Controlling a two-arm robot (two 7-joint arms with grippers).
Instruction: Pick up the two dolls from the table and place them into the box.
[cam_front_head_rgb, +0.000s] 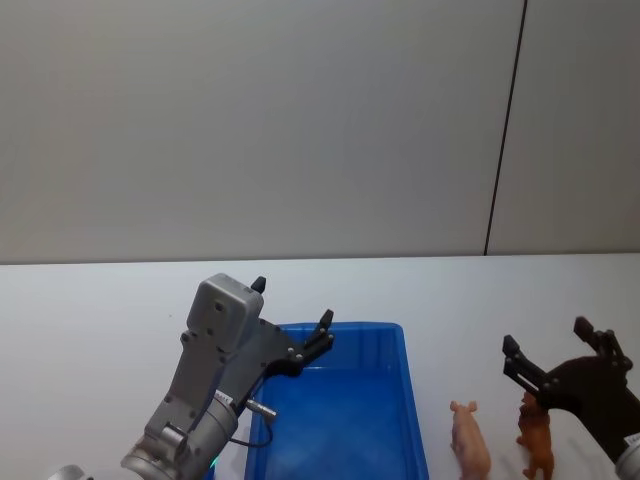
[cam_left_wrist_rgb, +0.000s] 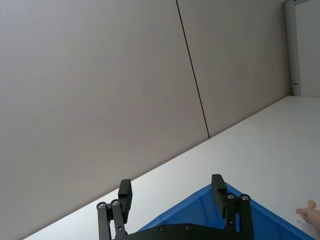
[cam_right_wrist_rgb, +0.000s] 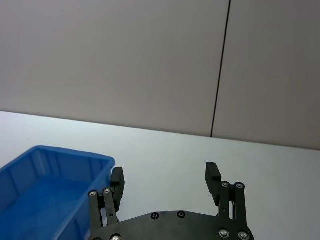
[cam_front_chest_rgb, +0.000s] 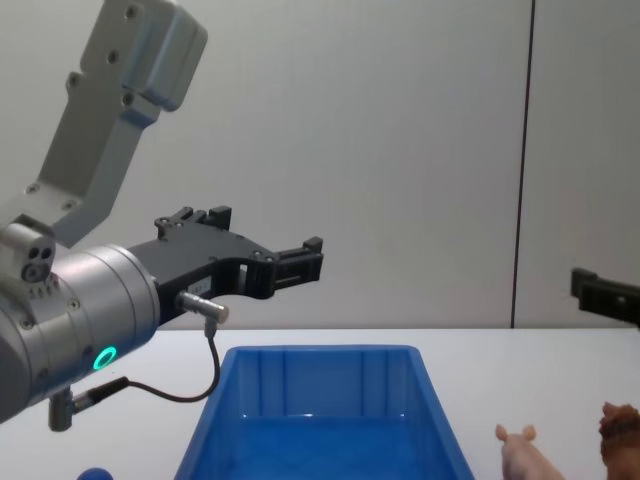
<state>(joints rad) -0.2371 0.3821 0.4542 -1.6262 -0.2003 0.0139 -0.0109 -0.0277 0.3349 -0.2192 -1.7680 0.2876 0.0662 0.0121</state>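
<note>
White matte table (cam_front_head_rgb: 90, 310), smooth. Nearest: pale pink pig doll (cam_front_head_rgb: 470, 442) and shaggy brown doll (cam_front_head_rgb: 538, 447), standing close together just right of box (cam_front_head_rgb: 352, 327) — glossy blue plastic, rectangular, ribbed walls. Right gripper (cam_front_head_rgb: 547, 337) raised by dolls, fingers wide, holding nothing. Left gripper (cam_left_wrist_rgb: 171, 186) raised over box's far left corner, fingers wide, holding nothing. Behind — flat grey wall panels (cam_front_head_rgb: 300, 120), thin dark seam (cam_front_head_rgb: 505, 130).

Glossy, smooth plastic on the blue bin (cam_front_head_rgb: 350, 328); matt white on the tabletop (cam_front_head_rgb: 100, 320). Smooth, perhaps rubbery skin on the pink pig figure (cam_front_head_rgb: 470, 440); rough, shaggy texture on the brown maned figure (cam_front_head_rgb: 537, 445).
</note>
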